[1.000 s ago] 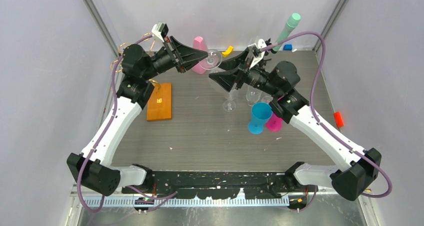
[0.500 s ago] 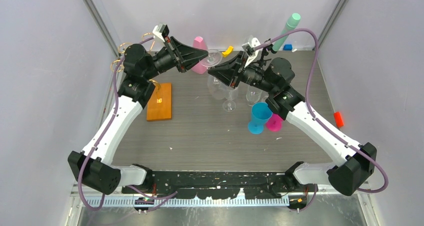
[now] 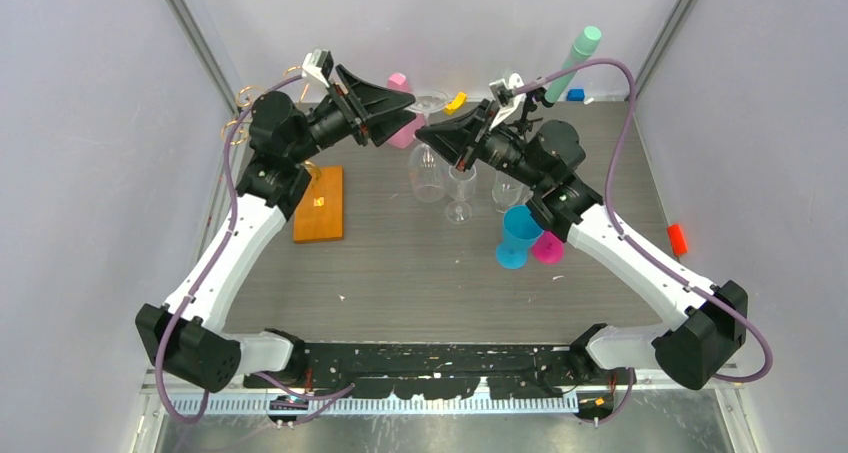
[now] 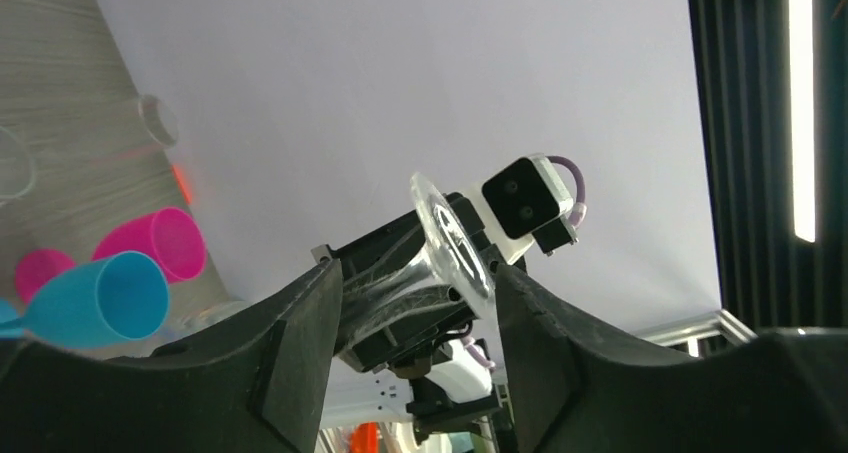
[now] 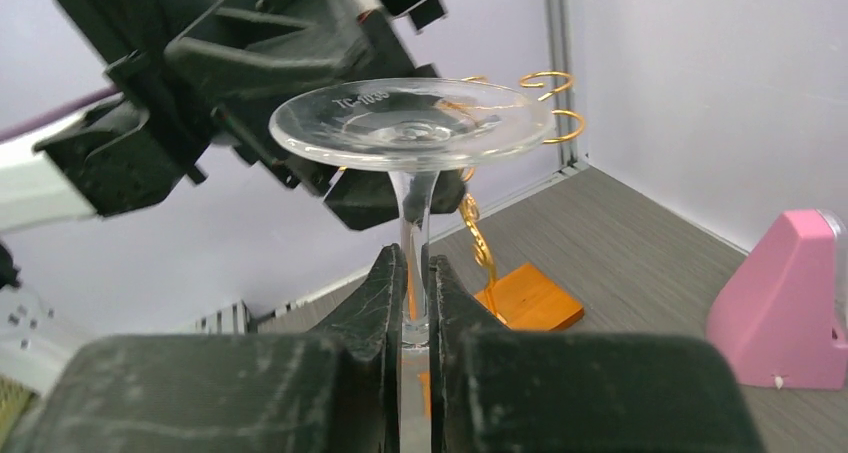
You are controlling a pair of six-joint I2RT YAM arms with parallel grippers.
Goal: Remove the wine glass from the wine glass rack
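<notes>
The wine glass rack [image 3: 318,205] stands on its wooden base, and off to its right the left gripper [image 3: 403,115] is spread partway open, holding nothing — the right gripper [image 5: 417,273] is pinched tight on the stem of the wine glass [image 5: 410,123], held aloft clear of the rack.

("TC-100…" on wine glass [image 5: 412,123] foot)

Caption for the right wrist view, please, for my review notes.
The right claw pinches the wine glass stem near its foot; gold rack and pink block behind.
</notes>
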